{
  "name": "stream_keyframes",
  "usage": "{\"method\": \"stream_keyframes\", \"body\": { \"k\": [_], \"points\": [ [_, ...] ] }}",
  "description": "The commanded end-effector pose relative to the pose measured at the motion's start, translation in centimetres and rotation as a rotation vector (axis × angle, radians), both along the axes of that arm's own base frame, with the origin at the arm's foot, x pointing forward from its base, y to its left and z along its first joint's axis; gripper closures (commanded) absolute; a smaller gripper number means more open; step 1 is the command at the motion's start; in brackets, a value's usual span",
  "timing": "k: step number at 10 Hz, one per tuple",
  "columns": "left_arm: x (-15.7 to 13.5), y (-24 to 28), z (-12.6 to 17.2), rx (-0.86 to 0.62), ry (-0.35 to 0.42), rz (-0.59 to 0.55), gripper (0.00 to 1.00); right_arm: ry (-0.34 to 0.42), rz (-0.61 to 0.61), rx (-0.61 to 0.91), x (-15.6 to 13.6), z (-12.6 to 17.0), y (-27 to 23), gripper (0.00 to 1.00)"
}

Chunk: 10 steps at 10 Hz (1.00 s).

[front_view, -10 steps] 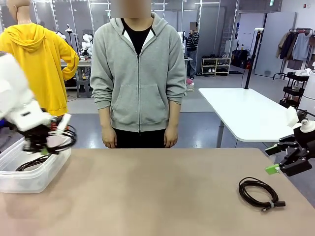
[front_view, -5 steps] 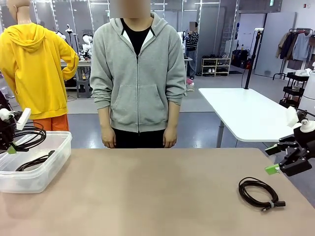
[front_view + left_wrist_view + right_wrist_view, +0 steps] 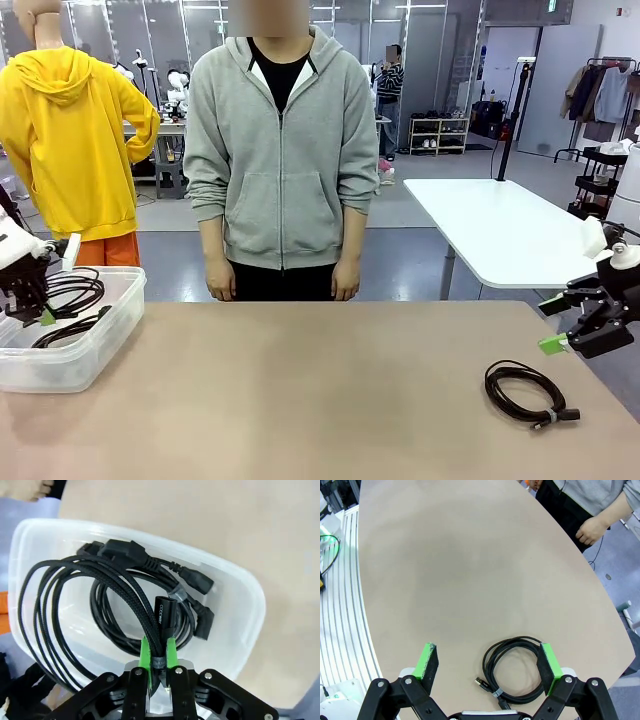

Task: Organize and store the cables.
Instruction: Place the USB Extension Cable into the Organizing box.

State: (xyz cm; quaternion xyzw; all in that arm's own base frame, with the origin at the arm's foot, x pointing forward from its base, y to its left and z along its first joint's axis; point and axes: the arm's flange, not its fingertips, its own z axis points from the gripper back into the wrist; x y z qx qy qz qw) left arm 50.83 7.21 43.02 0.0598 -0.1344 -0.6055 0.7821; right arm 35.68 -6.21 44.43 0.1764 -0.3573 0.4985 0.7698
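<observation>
My left gripper hangs over a clear plastic bin at the table's left edge. In the left wrist view its green pads pinch a braided black cable, a loose coil dangling into the bin; so the left gripper is shut on it. A second black cable with moulded plugs lies on the bin's floor. Another coiled cable, bound by a tie, lies on the table at the right. Above and just right of it hovers my right gripper, open, and the right wrist view shows the coil between its spread fingers.
A person in a grey hoodie stands at the far edge with both hands down. The tan tabletop is bare in the middle. A white table stands behind on the right.
The left arm drew back to the left edge, then brought the coil down and slightly right into the bin. The right arm and the cable on the table have not moved.
</observation>
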Motion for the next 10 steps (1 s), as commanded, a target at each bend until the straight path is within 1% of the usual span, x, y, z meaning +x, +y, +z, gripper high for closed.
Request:
{"method": "stream_keyframes", "body": {
  "k": [1, 2, 3, 6, 7, 9, 10],
  "points": [
    [1.6, 0.0, -0.6, 0.000, 0.023, 0.039, 0.76, 0.015, -0.015, 0.017, 0.1, 0.2, 0.2, 0.00],
    [1.8, 0.1, -1.1, 0.011, 0.038, 0.071, 0.61, 0.015, -0.015, 0.017, 0.1, 0.2, 0.2, 0.00],
    [1.5, -0.1, -1.2, 0.008, 0.051, 0.066, 0.46, 0.015, -0.015, 0.017, 0.1, 0.2, 0.2, 0.00],
    [1.1, 0.0, -0.6, -0.003, 0.035, 0.068, 0.02, 0.015, -0.015, 0.017, 0.1, 0.2, 0.2, 0.00],
    [0.9, 0.1, -0.4, -0.004, 0.032, 0.070, 0.00, 0.015, -0.015, 0.017, 0.1, 0.2, 0.2, 0.00],
    [0.4, 0.4, 0.3, -0.001, 0.020, 0.079, 0.00, 0.015, -0.015, 0.017, 0.1, 0.2, 0.2, 0.00],
    [0.1, 0.5, 0.7, -0.012, 0.001, 0.097, 0.00, 0.015, -0.015, 0.017, 0.1, 0.2, 0.2, 0.00]
  ]
}}
